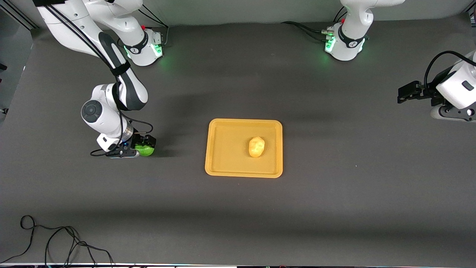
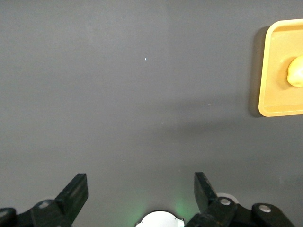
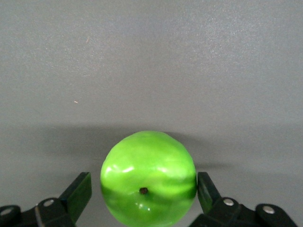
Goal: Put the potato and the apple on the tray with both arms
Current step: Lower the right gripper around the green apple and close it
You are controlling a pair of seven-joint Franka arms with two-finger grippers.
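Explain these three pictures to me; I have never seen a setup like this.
Two white robot arms stand at a dark table. The wide picture looks down from across the table; the other two come from cameras on each arm's wrist. A yellow tray lies mid-table with a potato on it. The right gripper is down at the green apple, toward its own end of the table, its open fingers either side of the fruit, not yet gripping. The left gripper waits open and empty over bare table at its end.

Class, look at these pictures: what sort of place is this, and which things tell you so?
Probably a robotics lab bench, not a kitchen: two white robot arms, the right arm and the left arm, are bolted to a bare grey table, with loose cables and only a green apple and a tray with a potato.
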